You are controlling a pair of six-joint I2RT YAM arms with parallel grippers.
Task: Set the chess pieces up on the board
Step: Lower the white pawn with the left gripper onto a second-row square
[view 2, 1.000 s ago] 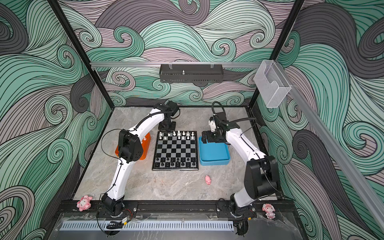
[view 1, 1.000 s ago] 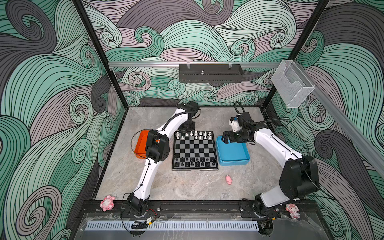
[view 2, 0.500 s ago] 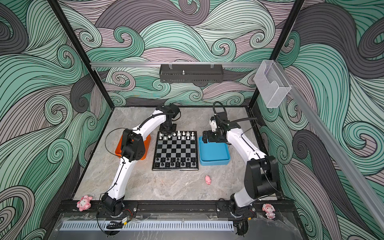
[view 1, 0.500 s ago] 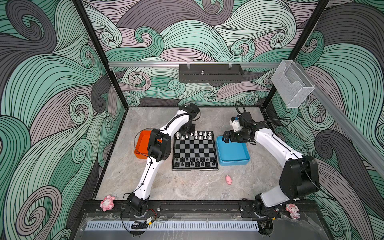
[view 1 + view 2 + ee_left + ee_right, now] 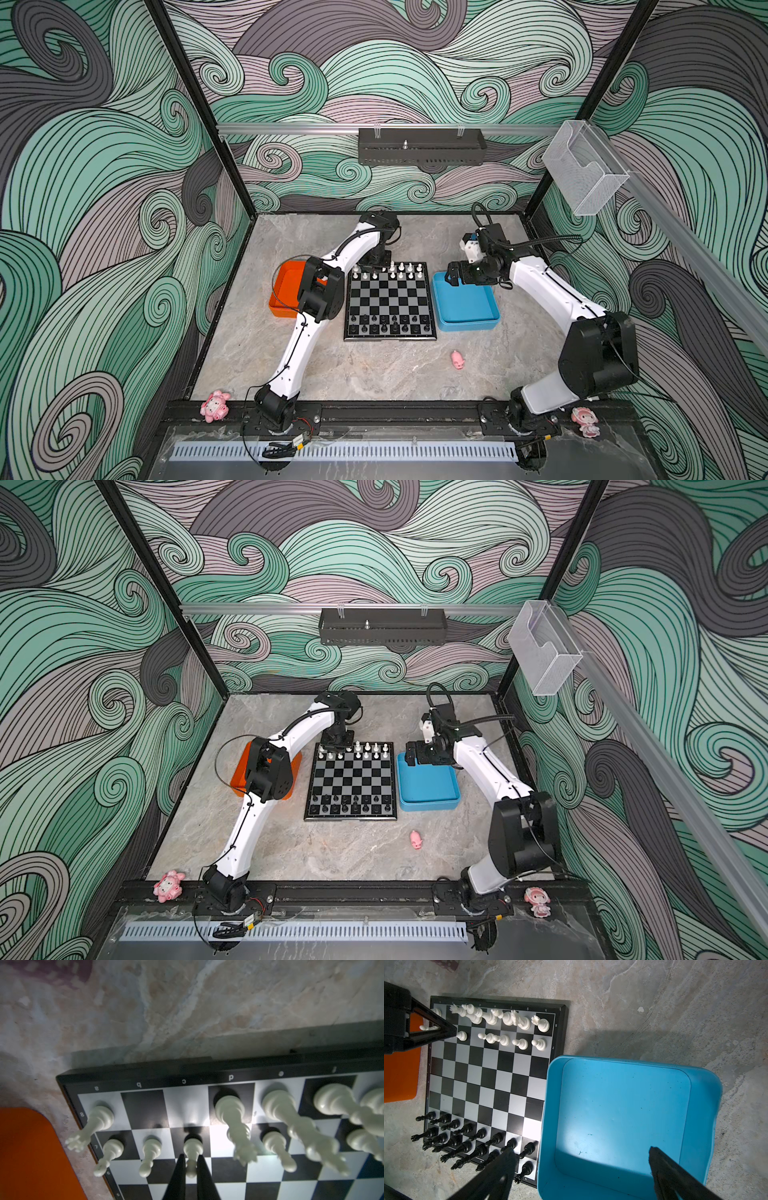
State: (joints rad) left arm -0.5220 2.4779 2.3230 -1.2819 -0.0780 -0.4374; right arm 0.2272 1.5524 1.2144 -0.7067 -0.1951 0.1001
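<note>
The board (image 5: 390,301) (image 5: 351,777) lies mid-table between two trays. White chess pieces (image 5: 409,270) fill most of its far two rows and black ones (image 5: 390,326) its near two rows. My left gripper (image 5: 190,1158) (image 5: 376,266) is at the board's far left corner, shut on a white pawn (image 5: 192,1150) whose base rests on a dark square of the second row. To that pawn's side stand two more pawns and a rook (image 5: 97,1124). My right gripper (image 5: 581,1150) (image 5: 453,276) hangs open and empty over the blue tray's far left corner.
An orange tray (image 5: 286,291) sits left of the board, partly under my left elbow. The blue tray (image 5: 465,303) on the right holds nothing. A pink pig (image 5: 457,359) lies on the marble in front. Pink figurines (image 5: 215,405) (image 5: 585,420) sit on the front rail.
My left gripper has come down a little over the board's far rows with the pawn. The right arm has stayed where it was.
</note>
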